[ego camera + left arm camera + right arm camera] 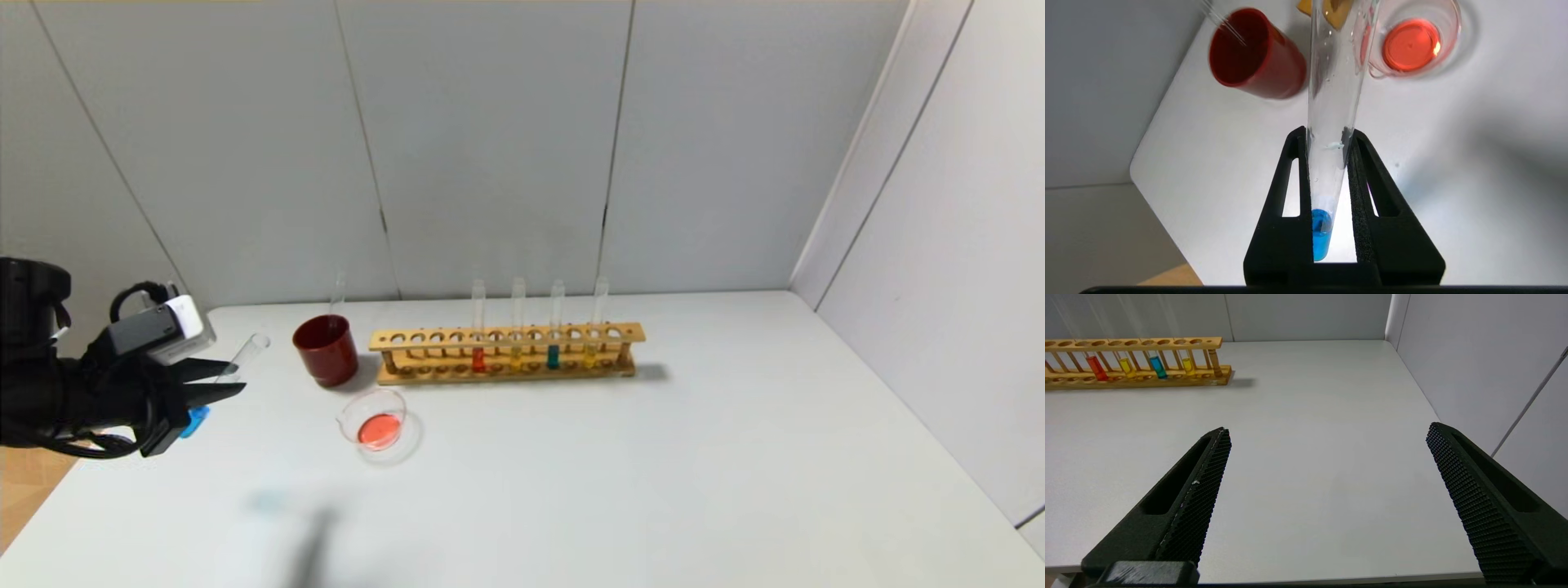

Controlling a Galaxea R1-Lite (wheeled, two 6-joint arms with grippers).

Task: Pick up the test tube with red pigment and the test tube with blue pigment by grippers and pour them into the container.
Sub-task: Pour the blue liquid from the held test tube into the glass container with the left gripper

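Observation:
My left gripper hovers over the table's left side, shut on a test tube with blue pigment. The tube is tilted, its blue bottom low and its mouth pointing toward the cup. The left wrist view shows the gripper clamping this tube on both sides. The container, a low glass dish, holds red liquid and stands right of the gripper; it also shows in the left wrist view. A red tube and a second blue tube stand in the rack. My right gripper is open and empty over bare table.
A dark red cup with an empty tube in it stands behind the dish. The wooden rack also holds two yellow tubes. Grey walls close the back and right. The table's left edge lies under my left arm.

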